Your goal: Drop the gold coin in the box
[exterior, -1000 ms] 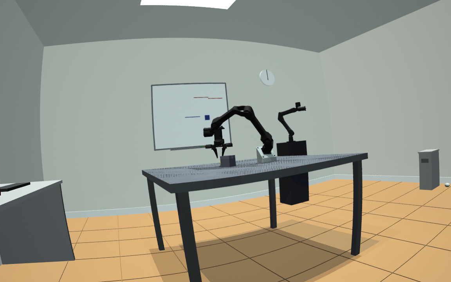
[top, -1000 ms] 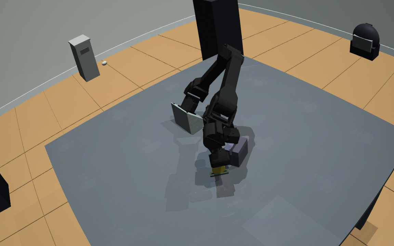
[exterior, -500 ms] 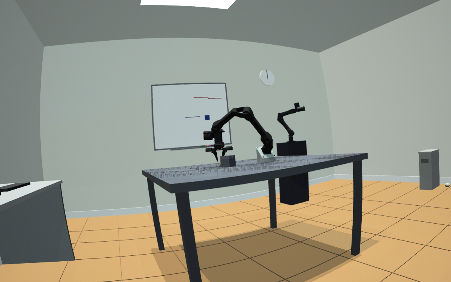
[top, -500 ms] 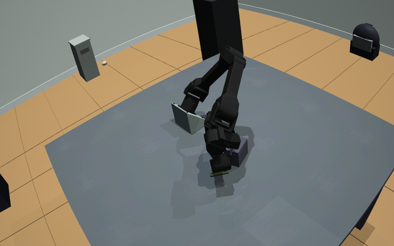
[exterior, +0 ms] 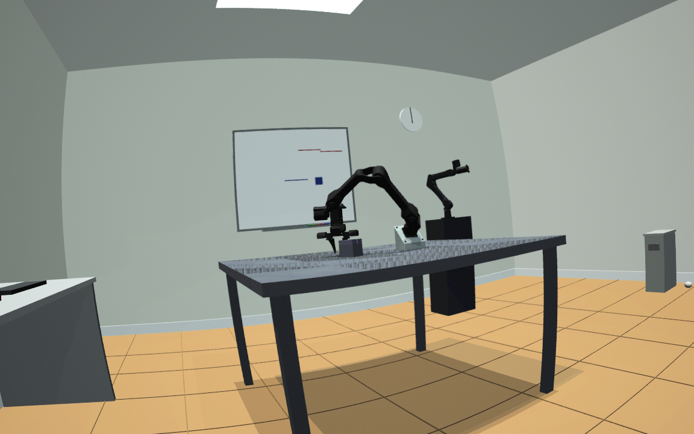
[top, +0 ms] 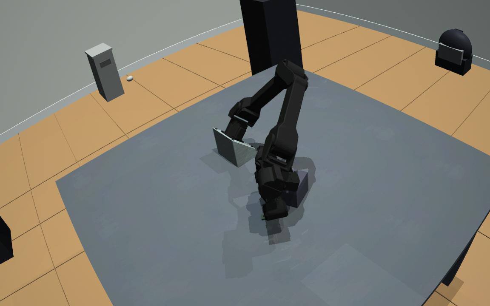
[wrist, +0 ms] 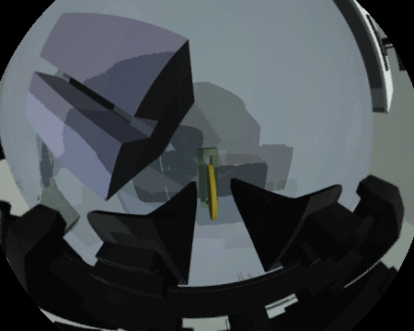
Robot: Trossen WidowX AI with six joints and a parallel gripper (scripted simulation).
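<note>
Standing on edge in its green holder (top: 263, 217) (wrist: 208, 152) at the wrist view's centre, the gold coin (wrist: 212, 193) sits between the gripper's (exterior: 340, 251) (wrist: 213, 183) parted, unloaded jaws. Probably stiff and slippery, it wants a flat-faced pinch high up, leaving its lower rim free for the slot (wrist: 94, 94).

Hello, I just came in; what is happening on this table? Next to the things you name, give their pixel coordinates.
A black robot arm (top: 294, 110) (exterior: 395, 190) is reaching down to a gold coin (wrist: 212, 193) standing on edge in its green holder (wrist: 202, 172). Its claw (wrist: 213, 184) is open, with the fingers at either side of the coin. The slotted box (top: 295, 196) (exterior: 350, 248) (wrist: 78, 133) is beside them.
</note>
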